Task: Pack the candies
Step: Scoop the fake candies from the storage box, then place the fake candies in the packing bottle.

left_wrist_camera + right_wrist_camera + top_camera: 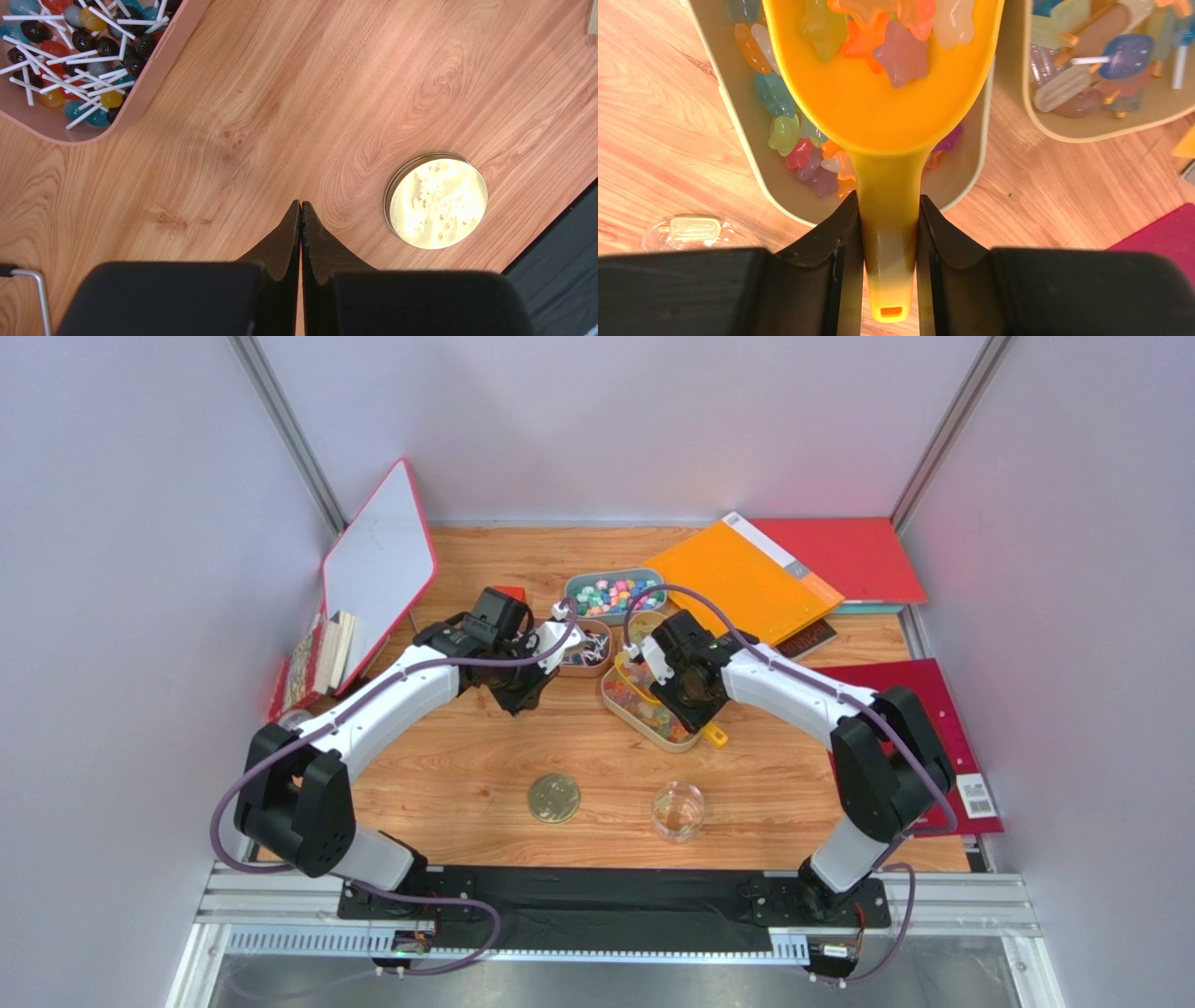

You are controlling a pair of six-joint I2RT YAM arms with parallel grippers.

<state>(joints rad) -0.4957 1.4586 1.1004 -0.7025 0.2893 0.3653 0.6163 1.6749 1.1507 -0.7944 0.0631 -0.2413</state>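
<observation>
My left fingers (300,210) are clenched on nothing over the desk (351,84). Near the middle of the desk, my right fingers (854,210) grip the scoop (878,105) by its stiff handle. The candies (903,56) in it look light and slippery; I'd keep it level.

Scoop (885,105) is yellow-orange, candies (903,52) in it see-through pink, orange, green. Beige tray (738,140), light wood-grain table (281,105), speckled gold lid (436,201). Orange folder (744,577) by the far edge, red folder (856,556) far right corner.
</observation>
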